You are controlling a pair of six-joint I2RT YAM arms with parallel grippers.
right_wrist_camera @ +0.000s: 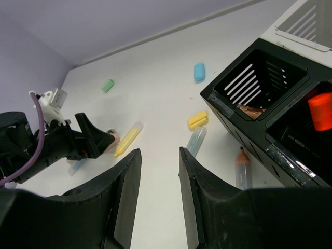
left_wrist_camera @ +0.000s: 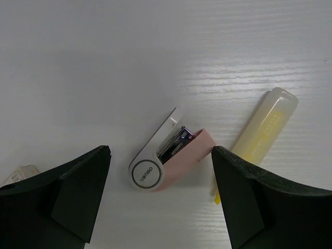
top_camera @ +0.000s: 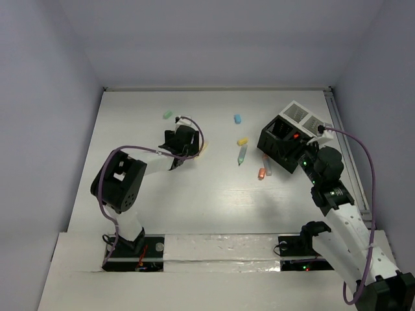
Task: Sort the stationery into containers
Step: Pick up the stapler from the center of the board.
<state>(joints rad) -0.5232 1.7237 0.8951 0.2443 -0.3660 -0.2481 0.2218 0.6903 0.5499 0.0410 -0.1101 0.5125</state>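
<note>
My left claw (left_wrist_camera: 161,154) is wide open and straddles a little white-and-pink stapler (left_wrist_camera: 174,155) lying flat on the counter (left_wrist_camera: 104,62). I think it's a stapler, since the metal bit inside looks like staples. Neither finger is squeezing it, and the pink end sits just beside my right-hand finger (left_wrist_camera: 259,202). A yellow highlighter (left_wrist_camera: 262,132) lies flat just outside that same finger.

My right claw (right_wrist_camera: 160,153) hovers near the black box (right_wrist_camera: 244,111) with its jaws only a narrow gap apart and nothing between them, so it's open and empty. From its camera I can see an orange cap (right_wrist_camera: 320,110) poking up in one compartment of the box, and something brownish (right_wrist_camera: 252,110) down in the next one. The white tray (right_wrist_camera: 306,26) is joined on at the far side of the box.

Loose on the counter:
- a mint eraser (top_camera: 167,115) at the far left
- a blue eraser (top_camera: 237,119) around the middle
- a yellow eraser (top_camera: 242,141) right next to a clear-bodied marker (top_camera: 242,154)
- an orange marker (top_camera: 262,173) and a paler marker (top_camera: 267,163), side by side just beside the near side of the box
</note>
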